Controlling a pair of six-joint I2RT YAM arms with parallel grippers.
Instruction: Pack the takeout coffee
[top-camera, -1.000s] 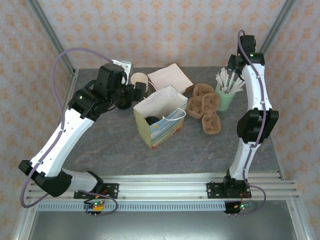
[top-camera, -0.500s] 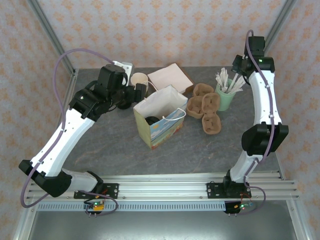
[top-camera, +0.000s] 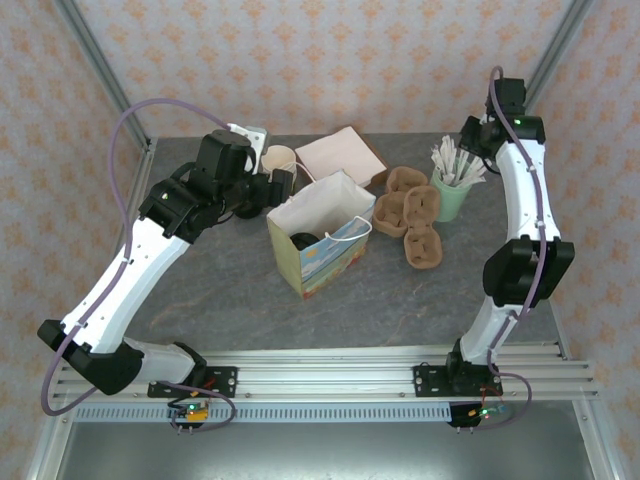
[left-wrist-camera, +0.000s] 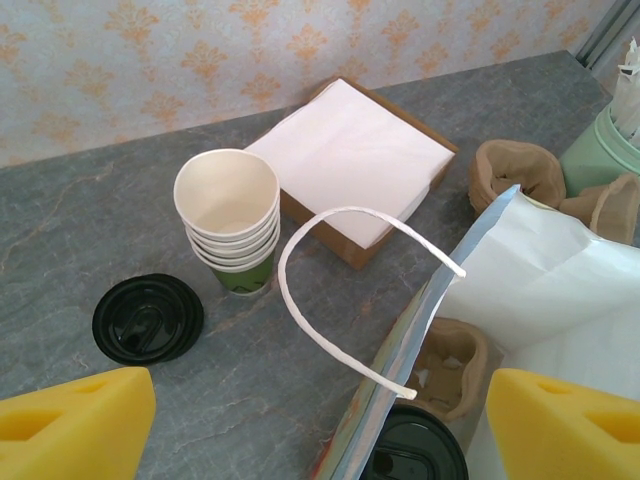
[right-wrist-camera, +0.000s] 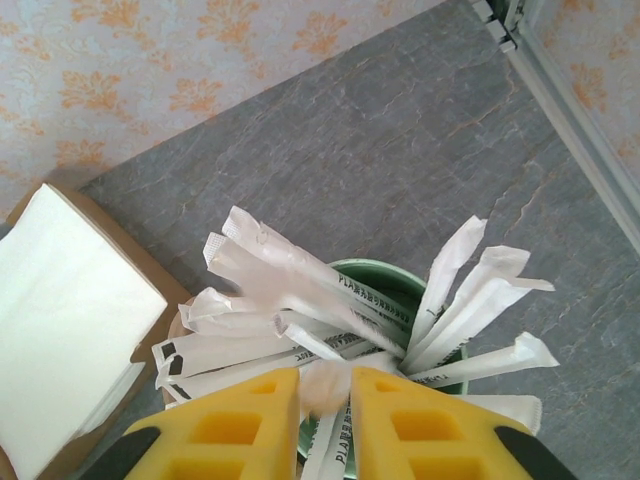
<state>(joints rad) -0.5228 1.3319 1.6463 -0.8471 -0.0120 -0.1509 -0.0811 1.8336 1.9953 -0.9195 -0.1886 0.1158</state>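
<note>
Near the middle of the top view, one takeout coffee (top-camera: 303, 241) stands upright, lid up, inside one paper bag (top-camera: 325, 262). One loose lid (left-wrist-camera: 148, 318) lies beside one cup stack (left-wrist-camera: 228, 215). The left gripper (left-wrist-camera: 318, 390) gapes wide. The right gripper (right-wrist-camera: 325, 385) is narrow among the straws (right-wrist-camera: 300, 290); I cannot tell if it grips one.

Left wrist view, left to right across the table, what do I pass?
Loose round black plastic lid, stack of cream paper cups, white napkin stack in a brown tray, brown pulp cup carrier, pale green straw holder.
</note>
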